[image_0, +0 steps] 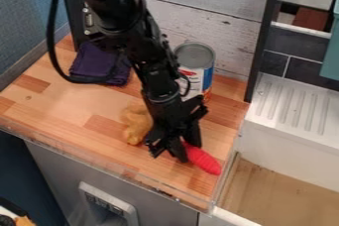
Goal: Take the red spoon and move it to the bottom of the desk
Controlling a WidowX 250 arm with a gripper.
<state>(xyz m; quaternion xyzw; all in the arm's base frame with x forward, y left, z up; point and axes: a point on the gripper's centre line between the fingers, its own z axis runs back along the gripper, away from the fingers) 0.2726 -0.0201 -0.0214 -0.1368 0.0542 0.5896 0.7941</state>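
Bunching purple cloth (pixel 99 64): far left, matte woven fabric in soft, slumped layers.
Bench (pixel 86 116): warm striped wood blocks, smooth and flat, with a clear strip along the near edge.
Tan lump (pixel 137 123): left of the tool (pixel 189 149), rounded and uneven; too covered by the arm (pixel 139 31) to name.
Tool's state: black and angular, low over the near right of the bench; it is not clenched shut, but whether it is released or grasping the red spoon, I cannot tell.
Can (pixel 194 56): far side, behind the arm, a rigid cylinder with a dull metal lid and a printed label.
Red spoon (pixel 204 160): near right on the bench, one end hidden at the tool; a ridged, tapering shape, its bowl not visible.
Spoon's handling: probably light, stiff plastic, hard to break; the ridges should help grip, though its rounded sides may roll or twist under an off-centre pinch.
Spoon's hold: best taken across the thick middle, square to its length, so neither end dips when lifted.
Basin (pixel 285 190): right, beyond the bench, white walls around a pale wood-look floor.
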